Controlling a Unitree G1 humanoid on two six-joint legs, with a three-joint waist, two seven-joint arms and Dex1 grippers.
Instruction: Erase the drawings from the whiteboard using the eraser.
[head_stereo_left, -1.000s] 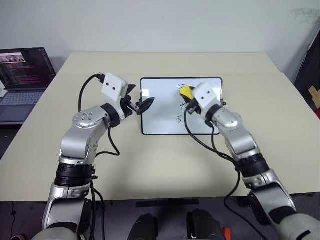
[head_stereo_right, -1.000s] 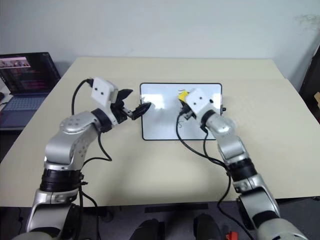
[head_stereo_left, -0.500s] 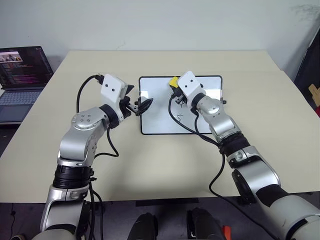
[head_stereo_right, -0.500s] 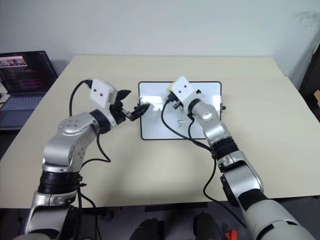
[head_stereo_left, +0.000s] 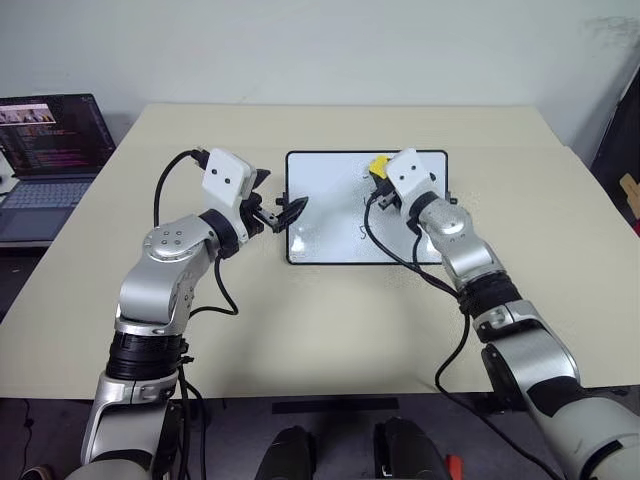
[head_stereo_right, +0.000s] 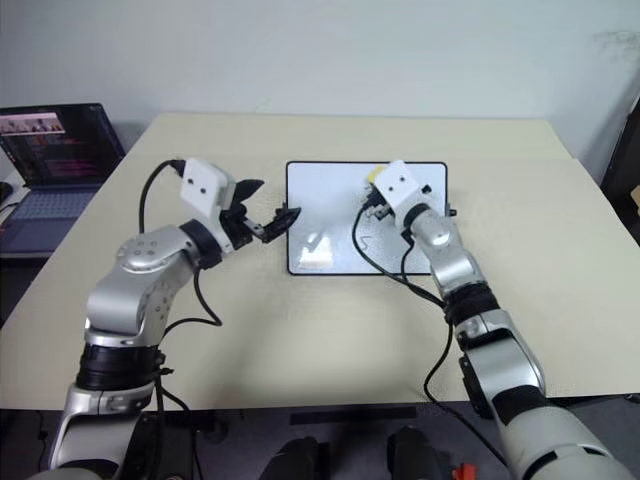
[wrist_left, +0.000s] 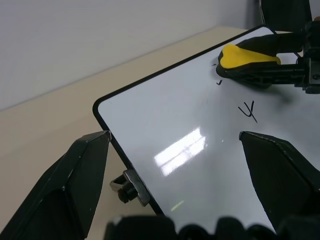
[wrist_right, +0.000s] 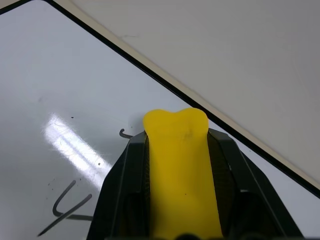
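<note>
Right gripper (head_stereo_left: 378, 180) clamps the eraser (wrist_right: 179, 165) on the whiteboard (head_stereo_left: 330, 225), upper centre of frame. Left gripper (wrist_left: 175, 165) spread wide at the board's edge. Wrist views resolve a "4"-like mark (wrist_left: 248, 111); head views barely do.

Legible marks: a hand-drawn "4"-like figure (wrist_left: 248, 111) in dark marker on the whiteboard (head_stereo_left: 330, 215), toward its right half; a "5"-like figure (head_stereo_left: 363, 235) below it, nearer the board's near edge; a short curved stroke (wrist_right: 125, 133) beside the eraser (wrist_right: 179, 165). Laptop (head_stereo_left: 48, 140) screen text, off the table's far left corner, is too small to read.
</note>
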